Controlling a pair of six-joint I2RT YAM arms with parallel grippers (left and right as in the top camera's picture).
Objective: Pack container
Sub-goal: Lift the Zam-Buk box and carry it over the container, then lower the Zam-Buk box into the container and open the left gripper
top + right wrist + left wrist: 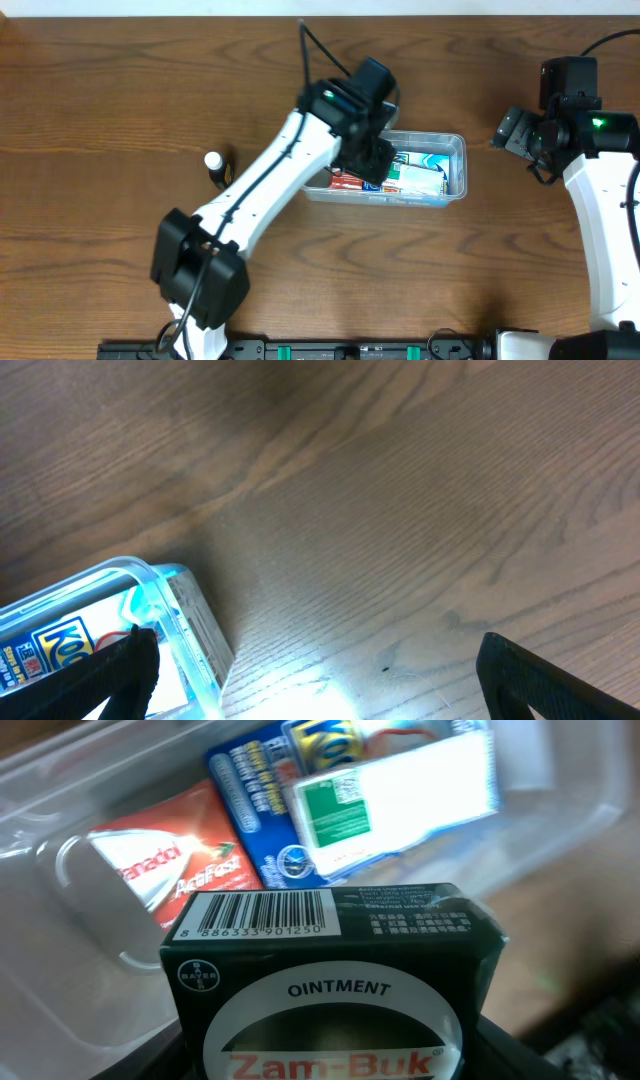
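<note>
The container (458, 146), a clear plastic tub, sits at mid-table. My left gripper (372, 160) hovers over its left half, gripping a dark green Zam-Buk ointment box (330, 970). In the left wrist view that box fills the space between my left gripper (330, 1065) fingers, with the container wall (60, 970) above. Inside the tub lie a red packet (170, 860), a blue printed packet (260, 810) and a white and green box (400, 800). My right gripper (515, 130) hangs open to the right of the tub. In the right wrist view my right gripper (315, 680) holds nothing, and the container's corner (190, 630) shows at the left.
A small dark bottle with a white cap (215, 165) stands on the wooden table left of my left arm. The table's front edge with the arm bases runs along the bottom.
</note>
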